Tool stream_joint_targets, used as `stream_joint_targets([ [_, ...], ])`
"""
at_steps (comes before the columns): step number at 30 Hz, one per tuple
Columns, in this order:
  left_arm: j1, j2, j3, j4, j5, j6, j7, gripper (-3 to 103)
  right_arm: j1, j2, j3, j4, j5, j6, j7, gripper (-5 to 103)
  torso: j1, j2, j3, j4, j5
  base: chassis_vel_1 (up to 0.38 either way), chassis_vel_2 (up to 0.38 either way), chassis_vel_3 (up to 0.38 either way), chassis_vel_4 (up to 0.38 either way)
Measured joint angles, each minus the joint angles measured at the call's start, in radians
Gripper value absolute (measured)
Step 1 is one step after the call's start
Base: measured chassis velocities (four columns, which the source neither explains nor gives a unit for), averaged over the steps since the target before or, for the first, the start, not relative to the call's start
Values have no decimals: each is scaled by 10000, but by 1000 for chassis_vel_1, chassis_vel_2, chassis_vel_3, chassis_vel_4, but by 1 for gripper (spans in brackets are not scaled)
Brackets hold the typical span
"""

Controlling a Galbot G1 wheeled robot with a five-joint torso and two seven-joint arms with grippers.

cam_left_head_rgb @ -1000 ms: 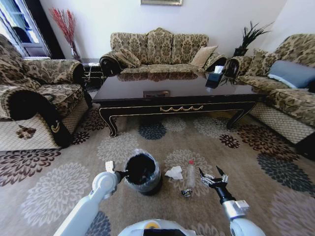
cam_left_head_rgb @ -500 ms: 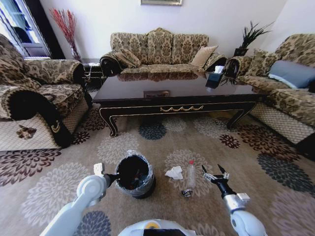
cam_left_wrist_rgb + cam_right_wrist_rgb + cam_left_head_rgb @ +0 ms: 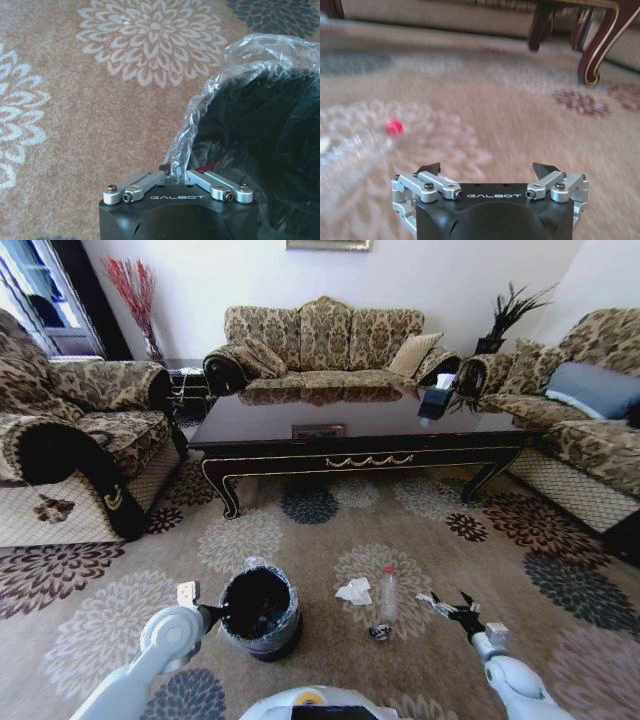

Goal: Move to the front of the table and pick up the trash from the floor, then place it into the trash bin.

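Already the robot stands before the coffee table (image 3: 360, 430), yet the paper wad (image 3: 354, 591) and bottle (image 3: 386, 597) lie on the carpet beside the trash bin (image 3: 258, 612), nothing binned. Left gripper (image 3: 175, 176) fingers pinch the bin's liner (image 3: 200, 110); right gripper (image 3: 448, 604) fingers spread wide, empty, near the bottle.

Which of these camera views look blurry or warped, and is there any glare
Head view: wide-angle warp, sofas and walls bowing at the edges; the glossy table mirrors the sofa. Right wrist view: carpet and the bottle smeared by motion blur, the right gripper open and sharp. Left wrist view: crisp, light glinting on the trash bin liner pinched by the left gripper.
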Motion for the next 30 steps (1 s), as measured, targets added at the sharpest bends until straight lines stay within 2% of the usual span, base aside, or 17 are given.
stream_joint_targets([
  [1, 0, 0, 0, 0, 0, 0, 0, 0, 0, 0, 0, 0, 0, 0, 0, 100, 0, 0, 0, 0, 0, 0, 0, 0, 0],
  [4, 180, 39, -238, -56, -140, 0, 1, 0, 879, -16, -239, -1470, -548, 369, -587, 100, 0, 0, 1, 2, 0, 0, 0, 0, 0],
  [6, 202, 47, -269, -72, -162, 0, 4, 0, 1007, -3, -267, -1669, -624, 444, -685, 100, 0, 0, 0, 3, 0, 0, 0, 0, 0],
  [9, 318, 61, -441, -130, -100, 0, 12, 0, 1676, 105, -423, -2672, -920, 922, -1332, 100, 0, 0, 0, 4, 2, 0, 0, 0, 0],
  [18, 473, 61, -684, -264, -160, 2, 27, 0, 2505, 255, -695, -3713, -1137, 1229, -1664, 100, 0, 0, 0, 2, -1, 0, 0, 0, 0],
  [19, 473, 63, -695, -264, -163, 2, 28, 0, 2622, 278, -730, -3854, -1180, 1240, -1669, 103, 0, 0, 0, 3, -2, 0, 0, 0, 0],
  [21, 495, 67, -743, -264, -163, 2, 28, 0, 2904, 362, -794, -4230, -1381, 1265, -1677, 95, 0, 0, 0, 3, -1, 0, 0, 0, 0],
  [30, 527, 6, -834, -151, -64, 3, 24, 0, 3533, 565, -868, -5208, -1256, 1041, -1674, 79, 0, 0, 0, 3, -1, 0, 0, 0, 0],
])
